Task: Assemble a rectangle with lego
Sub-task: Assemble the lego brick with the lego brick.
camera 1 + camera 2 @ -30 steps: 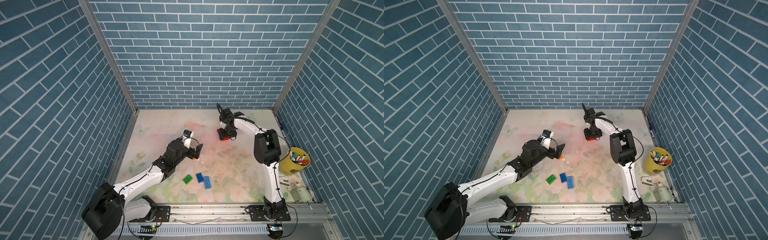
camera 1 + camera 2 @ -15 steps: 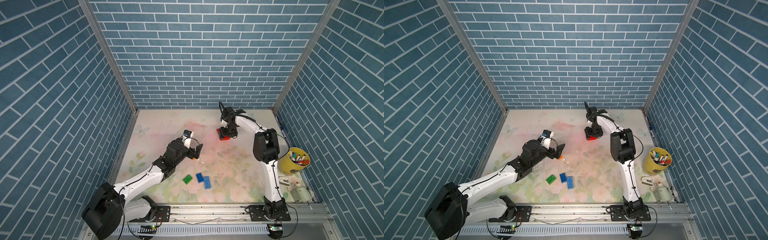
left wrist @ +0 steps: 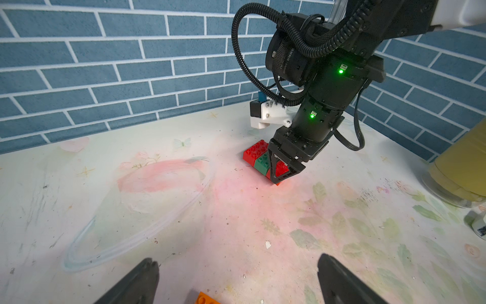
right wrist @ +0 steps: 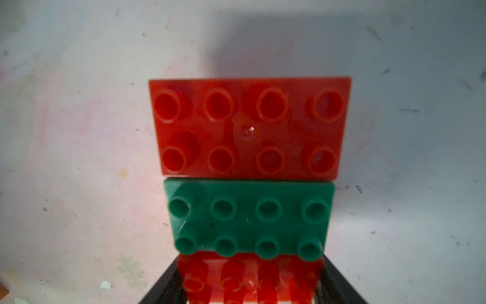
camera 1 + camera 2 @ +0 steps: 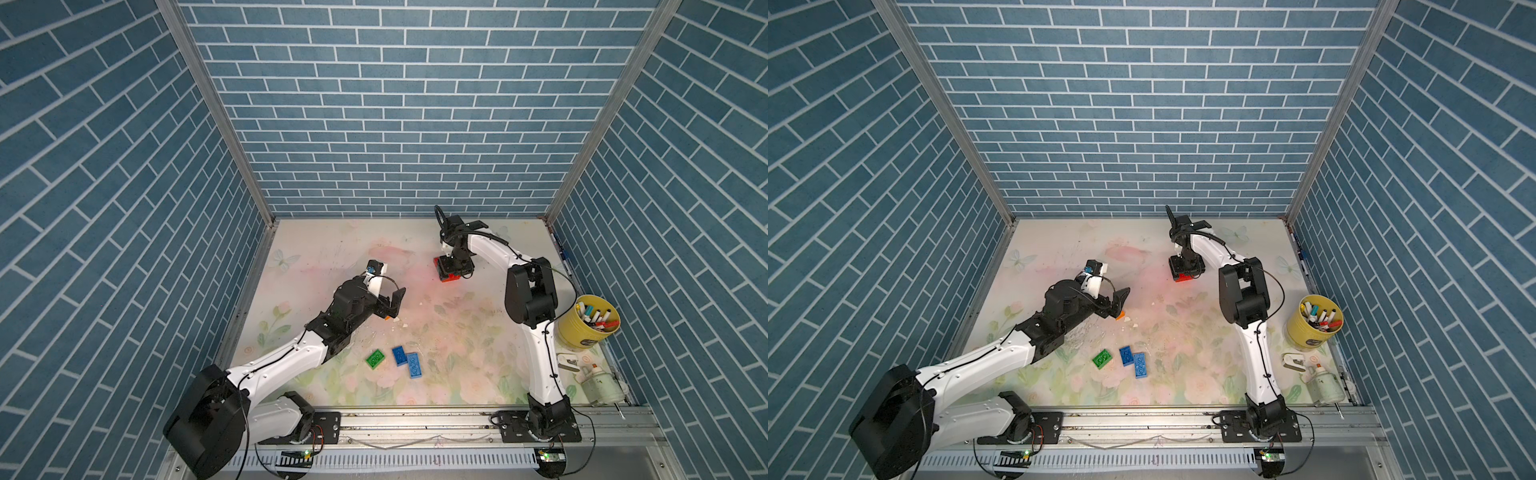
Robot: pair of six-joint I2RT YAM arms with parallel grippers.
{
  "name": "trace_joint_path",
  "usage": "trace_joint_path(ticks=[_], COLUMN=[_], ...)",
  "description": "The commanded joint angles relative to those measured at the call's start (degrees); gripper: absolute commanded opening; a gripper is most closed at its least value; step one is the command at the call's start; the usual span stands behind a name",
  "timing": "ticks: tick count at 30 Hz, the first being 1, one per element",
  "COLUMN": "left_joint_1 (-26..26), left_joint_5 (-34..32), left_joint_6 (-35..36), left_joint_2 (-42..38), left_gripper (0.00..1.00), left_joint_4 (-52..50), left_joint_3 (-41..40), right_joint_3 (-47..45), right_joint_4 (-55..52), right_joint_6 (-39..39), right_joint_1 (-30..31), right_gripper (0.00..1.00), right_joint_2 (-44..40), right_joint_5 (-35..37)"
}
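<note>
Blue brick-patterned walls (image 5: 395, 124) enclose a scuffed, floral table (image 5: 332, 249). Towards the back, the right tool (image 5: 454, 270) pinches a red brick (image 4: 249, 281) touching a green brick (image 4: 249, 218). The left tool (image 3: 236, 259), spread wide, hovers over an orange brick (image 3: 207, 298).

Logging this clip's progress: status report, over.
Left hand open over orange brick. Right hand shut on end red brick, in row with green brick, far red brick. Nothing in the way.

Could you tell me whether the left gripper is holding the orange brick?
No, the left gripper is open and the orange brick lies on the table well below its fingers, touching neither.
</note>
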Motion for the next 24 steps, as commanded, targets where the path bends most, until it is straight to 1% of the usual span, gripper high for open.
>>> trace_joint_path(ticks=[1, 6, 12, 14, 21, 24], left_joint_1=[0.4, 0.3, 0.4, 0.4, 0.4, 0.3], left_joint_5=[-0.7, -0.8, -1.0, -1.1, -1.3, -1.3], left_joint_6=[0.0, 0.0, 0.0, -0.1, -0.1, -0.2], left_joint_2=[0.5, 0.6, 0.6, 0.6, -0.3, -0.7], left_gripper=[1.0, 1.0, 1.0, 1.0, 1.0, 1.0], left_joint_4=[-0.1, -0.1, -0.2, -0.3, -0.1, -0.1], left_joint_3=[-0.2, -0.3, -0.2, -0.2, -0.4, -0.4], right_joint_3=[-1.1, -1.0, -1.3, -1.3, -1.1, -3.3], right_joint_4=[-1.5, -1.7, -1.9, -1.7, -2.1, -2.5], right_joint_6=[0.6, 0.3, 0.4, 1.2, 5.2, 7.2], right_joint_1=[0.1, 0.2, 0.2, 0.2, 0.3, 0.5], right_gripper=[0.48, 0.48, 0.48, 0.48, 0.5, 0.5], right_joint_2=[6.1, 7.9, 7.4, 5.9, -2.1, -5.3], right_joint_5=[2.8, 3.0, 2.8, 1.9, -5.3, -6.1])
